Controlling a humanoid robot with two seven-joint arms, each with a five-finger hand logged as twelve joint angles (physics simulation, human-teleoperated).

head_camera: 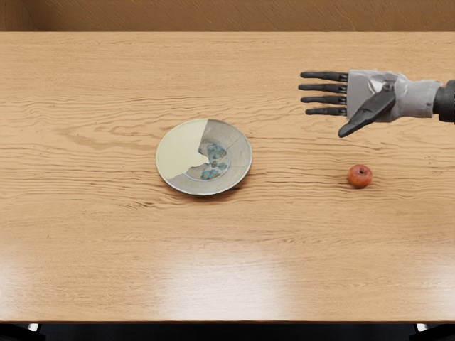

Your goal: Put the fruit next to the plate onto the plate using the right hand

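The small round red-orange fruit is sitting on the light-brown wooden table, almost straight toward 6 o'clock from the grey-and-black five-finger right hand, with a strip of bare wood showing between the two in the head view. The hand is reaching in from the picture's right edge, its arm lying along the 3 o'clock line, and it is holding nothing. Its four black fingers are stretching out straight and slightly fanned toward 9 o'clock, while the dark thumb is angling down toward 7 o'clock, its tip ending short of the fruit. How high the hand is hanging above the wood is not showing.

The round glazed ceramic plate, part cream and part grey with blue-green blotches near its middle, is lying near the table's centre. The fruit is resting between 3 and 4 o'clock from it and well apart, and the hand is hovering at about 2 o'clock from it.

A broad band of plain wood grain is running between fruit and plate. The table's far edge is crossing the picture at 12 o'clock, beyond the hand, and the near edge is running along the bottom at 6 o'clock, well away from the fruit, with a pale sheen of reflected light lying on the boards in between. Toward 3 o'clock the tabletop is running on past the frame
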